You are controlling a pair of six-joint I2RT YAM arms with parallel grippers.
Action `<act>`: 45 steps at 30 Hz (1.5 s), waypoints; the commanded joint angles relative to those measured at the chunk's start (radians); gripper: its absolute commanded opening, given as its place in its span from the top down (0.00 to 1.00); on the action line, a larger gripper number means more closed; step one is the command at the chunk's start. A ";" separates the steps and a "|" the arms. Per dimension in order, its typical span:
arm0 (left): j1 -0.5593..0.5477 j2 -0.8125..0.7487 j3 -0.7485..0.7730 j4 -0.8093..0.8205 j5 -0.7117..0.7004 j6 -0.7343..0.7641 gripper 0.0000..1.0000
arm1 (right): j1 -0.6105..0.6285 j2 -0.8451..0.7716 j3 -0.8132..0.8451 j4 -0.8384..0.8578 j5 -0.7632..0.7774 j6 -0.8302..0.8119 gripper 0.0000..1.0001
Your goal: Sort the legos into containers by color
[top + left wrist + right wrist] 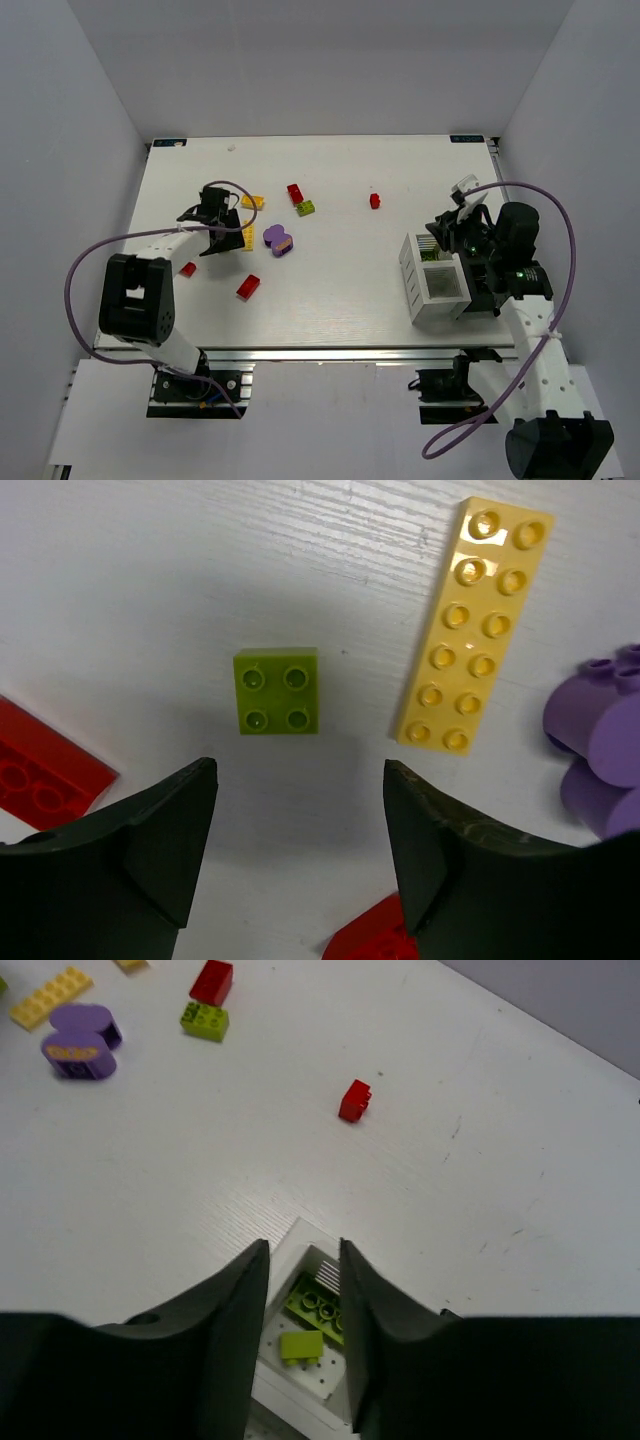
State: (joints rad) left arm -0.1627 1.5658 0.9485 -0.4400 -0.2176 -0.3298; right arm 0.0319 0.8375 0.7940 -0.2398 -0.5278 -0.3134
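My left claw [300, 775] hangs over the table [340, 290] with its two fingers spread wide and nothing between them. Just ahead of the fingertips a lime green square brick [277, 691] lies flat, studs up, not touched. To the right of it lies a long yellow plate [474, 625], and beyond that the purple piece [600, 740], cut off by the picture's edge. A red brick [40, 770] at the left edge is also cut off, and another red piece [375, 935] at the bottom is half hidden behind the right finger. In the top view the claw itself covers the green square, so I cannot see it there.

My right claw [303, 1260] stands above the containers [411, 278]. Its fingers are only a narrow gap apart and pinch nothing. Through this gap I see a white-walled compartment with a green studded brick [318, 1310] and a smaller green brick [301, 1345] inside. The fingers hide the rest of the block, and in the top view the arm covers the compartments on its far side. A small red brick [354, 1100] lies alone on the table further out.
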 commanded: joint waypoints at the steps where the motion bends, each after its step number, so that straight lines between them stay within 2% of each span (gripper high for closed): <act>1: 0.003 0.028 0.053 0.000 -0.048 0.008 0.22 | -0.018 -0.003 -0.045 0.085 -0.057 0.040 0.57; 3: 0.003 0.054 0.067 0.003 -0.058 0.006 0.22 | -0.021 -0.011 -0.041 0.076 -0.080 0.039 0.50; 6: 0.003 0.095 0.096 0.006 -0.086 0.009 0.24 | -0.052 -0.017 -0.039 0.070 -0.086 0.036 0.47; 12: 0.003 0.163 0.134 -0.008 -0.115 0.014 0.45 | -0.066 -0.041 -0.049 0.057 -0.100 0.031 0.47; 20: 0.003 0.169 0.139 -0.019 -0.101 0.011 0.47 | -0.082 -0.046 -0.047 0.051 -0.124 0.031 0.47; 23: 0.003 0.157 0.142 -0.019 -0.088 0.014 0.58 | -0.090 -0.052 -0.049 0.050 -0.129 0.031 0.47; 24: 0.003 0.145 0.142 -0.014 -0.062 0.017 0.67 | -0.093 -0.052 -0.050 0.050 -0.132 0.031 0.47; 26: 0.003 0.085 0.145 -0.006 -0.025 0.023 0.77 | -0.102 -0.052 -0.049 0.048 -0.146 0.033 0.48; 27: 0.003 0.056 0.145 0.009 0.019 0.028 0.84 | -0.104 -0.052 -0.050 0.048 -0.152 0.034 0.49; 30: -0.020 -0.100 0.136 0.073 0.153 0.080 0.91 | -0.112 -0.052 -0.049 0.048 -0.176 0.039 0.52; 31: -0.020 -0.143 0.115 0.101 0.319 0.092 0.92 | -0.112 -0.049 -0.052 0.051 -0.181 0.043 0.52; 32: -0.020 -0.223 0.102 0.134 0.378 0.090 0.92 | -0.116 -0.046 -0.050 0.053 -0.187 0.045 0.52; 33: -0.020 -0.254 0.092 0.196 0.540 0.092 0.92 | -0.118 -0.043 -0.052 0.056 -0.187 0.045 0.53; 35: -0.038 -0.300 0.062 0.306 0.709 0.071 0.92 | -0.125 -0.040 -0.055 0.057 -0.189 0.051 0.53; 36: -0.038 -0.296 0.062 0.331 0.801 0.055 0.92 | -0.128 -0.037 -0.055 0.060 -0.186 0.053 0.53; 37: -0.056 -0.279 0.068 0.355 0.957 0.019 0.92 | -0.133 -0.038 -0.055 0.060 -0.184 0.057 0.53; 38: -0.095 -0.262 0.082 0.415 1.018 -0.004 0.92 | -0.135 -0.037 -0.055 0.066 -0.181 0.060 0.53; 40: -0.148 -0.216 0.085 0.503 1.119 -0.090 0.93 | -0.147 -0.037 -0.058 0.069 -0.173 0.076 0.53; 41: -0.212 -0.204 0.085 0.594 1.133 -0.121 0.92 | -0.150 -0.038 -0.056 0.080 -0.173 0.089 0.53; 43: -0.280 -0.165 0.111 0.638 1.140 -0.150 0.93 | -0.170 -0.038 -0.056 0.094 -0.106 0.125 0.61; 45: -0.371 -0.124 0.186 0.649 1.111 -0.156 0.92 | -0.184 -0.041 -0.049 0.106 -0.029 0.158 0.73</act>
State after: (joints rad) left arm -0.4400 1.4162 1.0512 0.0978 0.7719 -0.4229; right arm -0.1303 0.8001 0.7380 -0.1982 -0.6441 -0.2184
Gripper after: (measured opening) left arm 0.442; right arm 0.297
